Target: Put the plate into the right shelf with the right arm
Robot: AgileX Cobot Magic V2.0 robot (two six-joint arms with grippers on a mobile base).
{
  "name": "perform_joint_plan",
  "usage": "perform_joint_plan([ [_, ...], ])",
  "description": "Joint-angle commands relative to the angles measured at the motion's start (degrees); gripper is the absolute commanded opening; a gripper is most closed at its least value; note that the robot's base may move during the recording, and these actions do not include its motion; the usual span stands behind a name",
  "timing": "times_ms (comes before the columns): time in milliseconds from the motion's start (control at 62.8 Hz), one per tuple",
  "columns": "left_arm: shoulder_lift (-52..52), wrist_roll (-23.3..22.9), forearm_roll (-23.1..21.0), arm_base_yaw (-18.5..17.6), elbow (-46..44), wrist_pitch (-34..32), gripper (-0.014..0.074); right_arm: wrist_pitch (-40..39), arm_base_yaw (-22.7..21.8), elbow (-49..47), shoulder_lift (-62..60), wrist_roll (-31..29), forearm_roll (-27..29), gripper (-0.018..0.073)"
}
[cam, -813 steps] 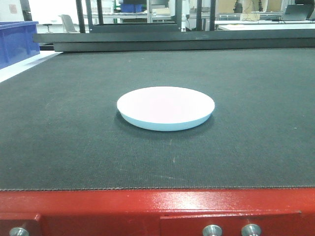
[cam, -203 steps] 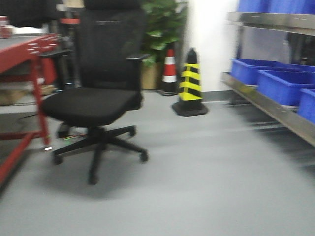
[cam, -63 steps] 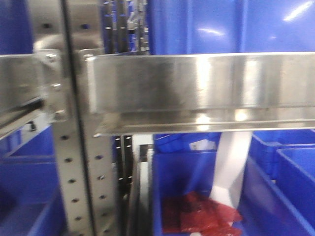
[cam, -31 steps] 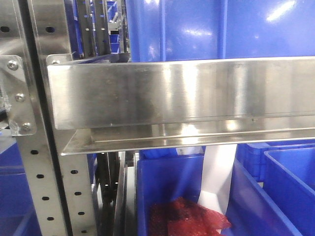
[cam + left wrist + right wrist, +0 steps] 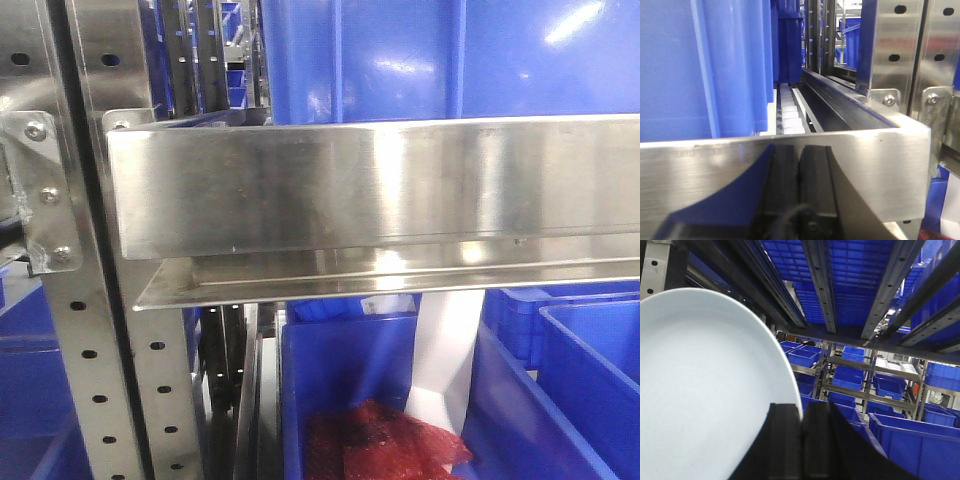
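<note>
In the right wrist view my right gripper (image 5: 802, 412) is shut on the rim of the pale blue-white plate (image 5: 705, 390), which fills the left half of that view and is held up on edge inside the shelf bay, under a shelf's underside. In the left wrist view my left gripper (image 5: 799, 152) is shut and empty, close in front of a steel shelf lip (image 5: 875, 165). The front view shows the steel shelf rail (image 5: 380, 185) close up; neither the plate nor a gripper shows there.
Blue bins fill the shelves: a large one above the rail (image 5: 450, 60), lower ones (image 5: 345, 380) with red bagged items (image 5: 385, 445). A perforated steel upright (image 5: 95, 330) stands at the left. More blue bins on racks (image 5: 920, 440) lie beyond the plate.
The base left the table, swung past a chair and cone, and closed on the shelf. In the last half second the rail shifted only slightly in the front view.
</note>
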Motion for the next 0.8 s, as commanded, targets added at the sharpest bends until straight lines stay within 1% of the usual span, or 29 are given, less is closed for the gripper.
perform_joint_plan([
  [0,-0.67,-0.14,-0.12,-0.02,0.46,-5.1,-0.0047,-5.77,-0.06,-1.5,0.96,-0.26,-0.8,0.0054],
  [143,-0.67,-0.14,-0.12,-0.02,0.46,-5.1,-0.0047,-7.91,-0.06,-2.87,2.84,-0.2,-0.54,0.0054],
  [271,-0.67,-0.14,-0.12,-0.02,0.46,-5.1,-0.0047,-7.26,-0.06,-8.86,8.64,-0.06,1.3,0.0054],
  [366,-0.67,-0.14,-0.12,-0.02,0.46,-5.1,-0.0047,-4.61,-0.06,-15.29,14.41,-0.06,2.62,0.0054],
  [605,-0.67,-0.14,-0.12,-0.02,0.46,-5.1,-0.0047,4.25,-0.06,-32.86,32.6,-0.02,2.93,0.0054],
  [684,-0.67,-0.14,-0.12,-0.02,0.46,-5.1,-0.0047,6.32,-0.06,-36.9,37.49,-0.02,2.93,0.0054],
  [780,-0.67,-0.14,-0.12,-0.02,0.46,-5.1,-0.0047,6.76,-0.48,-40.9,42.68,-0.02,2.33,0.0054],
])
